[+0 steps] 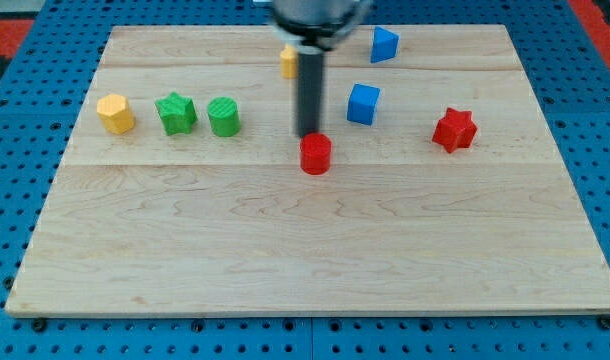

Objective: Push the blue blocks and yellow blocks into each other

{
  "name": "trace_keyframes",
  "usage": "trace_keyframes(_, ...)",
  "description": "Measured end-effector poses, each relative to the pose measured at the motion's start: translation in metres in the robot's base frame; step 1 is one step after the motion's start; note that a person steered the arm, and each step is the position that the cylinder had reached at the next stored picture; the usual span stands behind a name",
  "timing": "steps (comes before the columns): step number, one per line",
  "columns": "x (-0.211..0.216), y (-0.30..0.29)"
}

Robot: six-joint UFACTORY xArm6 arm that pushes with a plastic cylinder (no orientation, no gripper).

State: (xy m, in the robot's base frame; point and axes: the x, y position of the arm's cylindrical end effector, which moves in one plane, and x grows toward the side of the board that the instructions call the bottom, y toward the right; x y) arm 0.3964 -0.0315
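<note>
My tip (pixel 310 135) stands just above the red cylinder (pixel 315 154) near the board's middle, close to or touching its top edge. A blue cube (pixel 363 103) lies to the tip's right and slightly up. A second blue block (pixel 384 44) sits near the view's top, right of centre. A yellow block (pixel 288 62) is partly hidden behind the rod near the view's top. A yellow hexagonal block (pixel 115 113) lies at the view's left.
A green star (pixel 176 112) and a green cylinder (pixel 223 116) sit beside the yellow hexagonal block. A red star (pixel 454 129) lies at the right. The wooden board (pixel 305 260) rests on a blue pegboard.
</note>
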Motion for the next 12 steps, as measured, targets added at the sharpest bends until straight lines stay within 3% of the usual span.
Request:
trace_keyframes(4,0.007,-0.227)
trace_keyframes(5,-0.031,-0.224)
trace_keyframes(8,-0.084,0.004)
trace_keyframes(9,-0.061,-0.013)
trace_keyframes(11,-0.094,0.110)
trace_keyframes(12,-0.041,0.153)
